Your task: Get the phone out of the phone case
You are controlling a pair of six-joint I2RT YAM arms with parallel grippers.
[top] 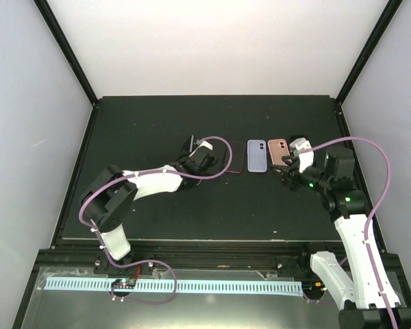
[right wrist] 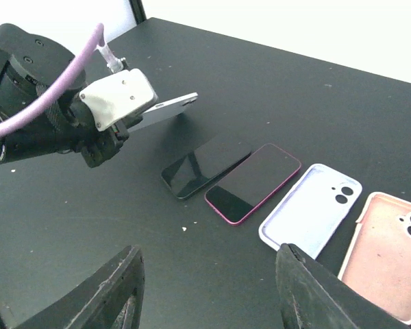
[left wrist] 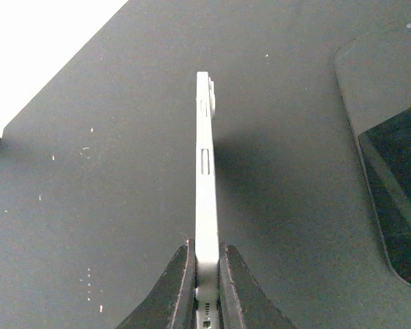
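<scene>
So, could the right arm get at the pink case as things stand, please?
Probably yes. The right fingers are open and empty, right by the pink case, which lies flat with nothing on it. The lavender case lies close beside it, so that side looks tight.

bare table (right wrist: pixel 274 89) around phones (right wrist: pixel 252 184), cases (right wrist: pixel 309 214)

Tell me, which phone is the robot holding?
The silver phone, pinched at one end in the left hand. The black phone and the pink-rimmed phone both lie flat on the table, screens up, with nothing gripping them.
</scene>
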